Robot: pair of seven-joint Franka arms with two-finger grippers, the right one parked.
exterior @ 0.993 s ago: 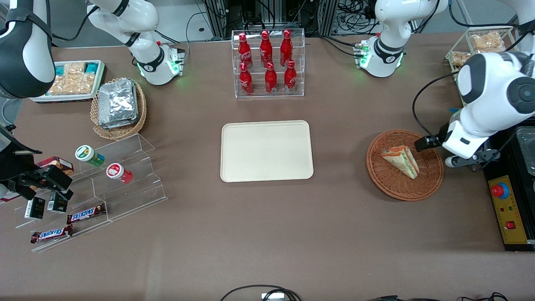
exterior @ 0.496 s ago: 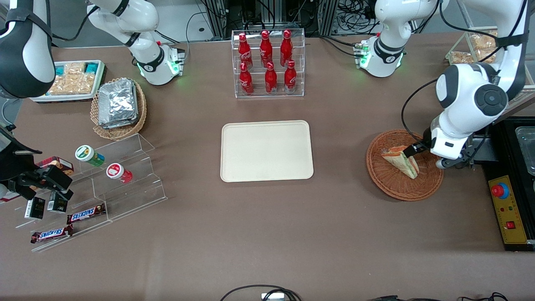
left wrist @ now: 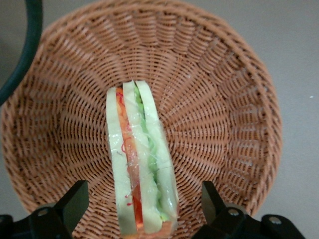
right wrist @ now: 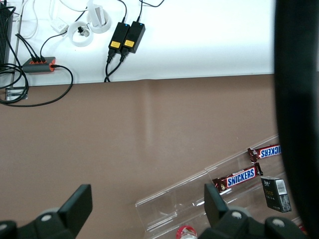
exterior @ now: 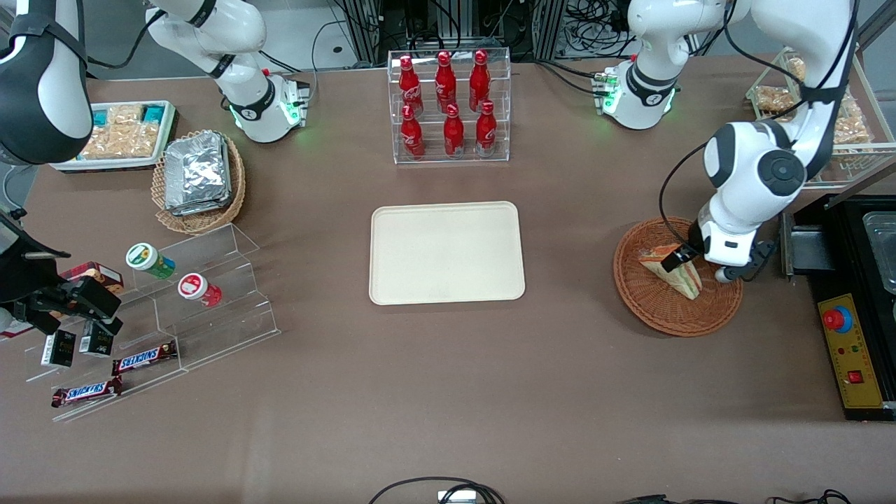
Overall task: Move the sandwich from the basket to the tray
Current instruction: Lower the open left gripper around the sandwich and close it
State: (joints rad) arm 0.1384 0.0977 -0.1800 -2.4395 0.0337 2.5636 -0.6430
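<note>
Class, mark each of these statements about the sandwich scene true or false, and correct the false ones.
1. The sandwich lies in the basket. True.
2. The claw is shut on the sandwich. False: it is open, one finger on each side of the sandwich, not touching it.
3. The tray holds nothing. True.
4. The rack holds four red bottles. False: it holds six.
5. The foil packets lie in the same basket as the sandwich. False: they lie in a lighter wicker basket toward the parked arm's end of the table.
</note>
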